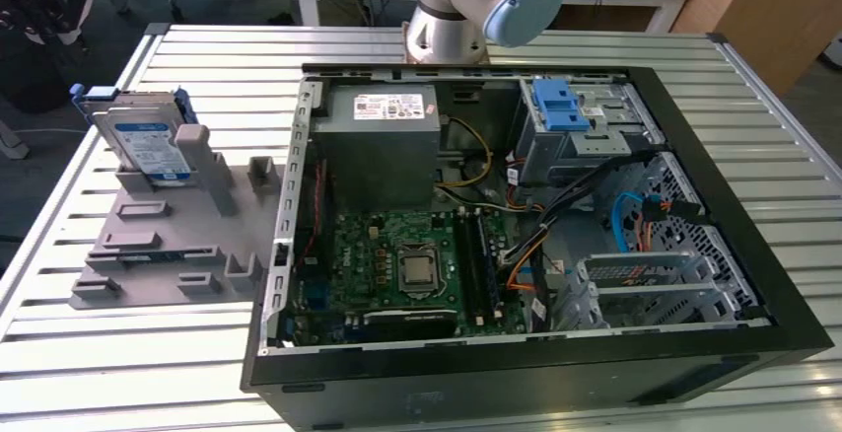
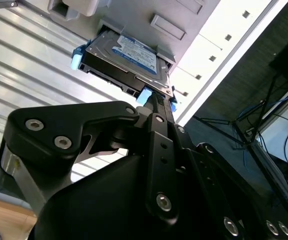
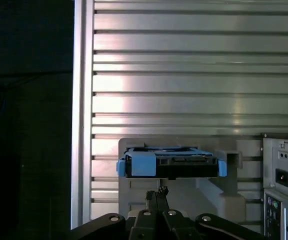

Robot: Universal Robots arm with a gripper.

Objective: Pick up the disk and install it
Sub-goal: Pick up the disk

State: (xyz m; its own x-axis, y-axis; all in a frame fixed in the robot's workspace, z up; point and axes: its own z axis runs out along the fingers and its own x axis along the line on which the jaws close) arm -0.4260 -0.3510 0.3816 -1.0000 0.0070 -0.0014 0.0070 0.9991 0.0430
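Gripper (image 3: 159, 192): jaws drawn narrow, nothing held, aimed at disk (image 3: 171, 164). In second wrist view its tip sits just beside blue bracket (image 2: 144, 95); whether it touches cannot be told.

Disk stands on edge in grey slotted stand (image 1: 172, 245), near desk (image 1: 93, 353) edge at exterior view's left, toward far corner, well apart from open computer case (image 1: 711, 373).

Step in hand, as judged: approach for pick; disk not grasped, nothing installed.

Pick calls for jaws spread past disk's thickness, squared to its edge, then pull along slot.

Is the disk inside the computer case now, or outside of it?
Outside. The disk stands on edge in the grey stand, beside the open computer case.
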